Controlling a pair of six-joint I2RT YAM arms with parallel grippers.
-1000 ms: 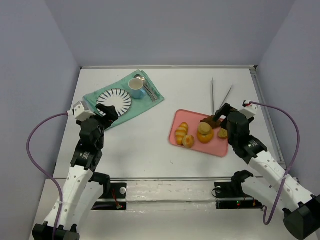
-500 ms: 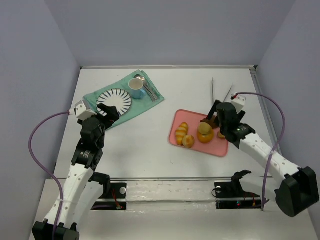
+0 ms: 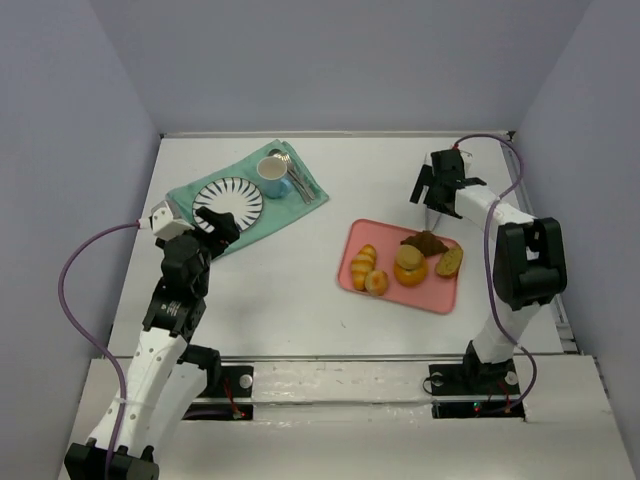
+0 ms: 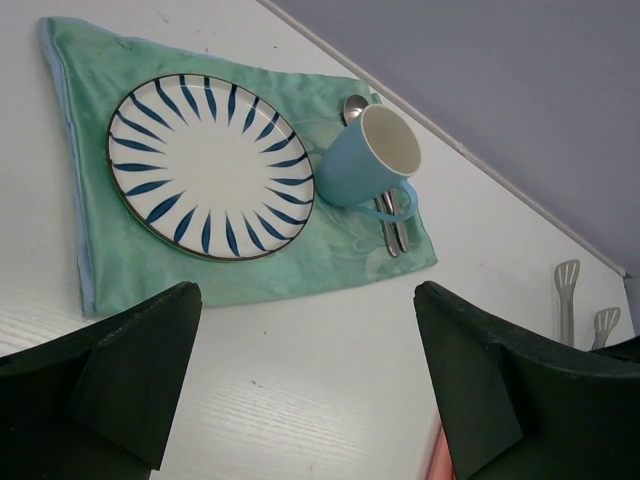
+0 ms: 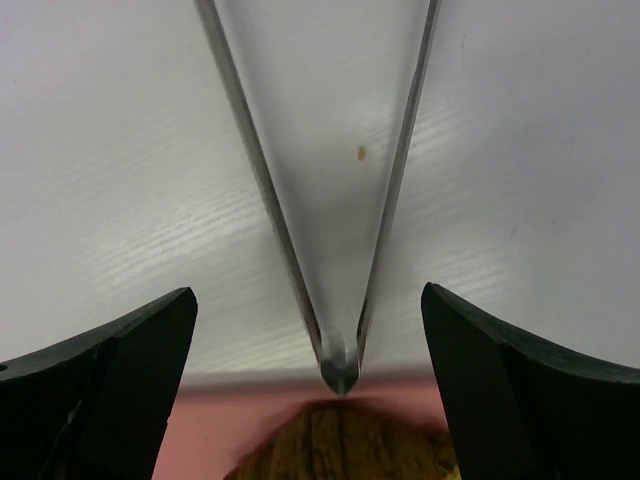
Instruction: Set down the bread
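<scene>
A white tabletop sits boxed in by pale lavender walls. Near its right side lies a pink rectangular tray. On the tray's near-left part rests the small round golden-orange bun, just beside a longer ridged golden loaf. A thicker round orange bun, a dark brown piece and an oval golden piece fill the tray's right half.

A second ago the right gripper hung over the tray's right end, covering the oval piece. Now that arm has swung to the far side, and the gripper is poised over the thin metal tongs beyond the tray. Its jaws are spread wide with nothing between them but the tongs' joined end below.

The left gripper has not shifted. It hovers with jaws apart and empty near the teal cloth, which carries a blue-striped white plate and a light blue mug.
</scene>
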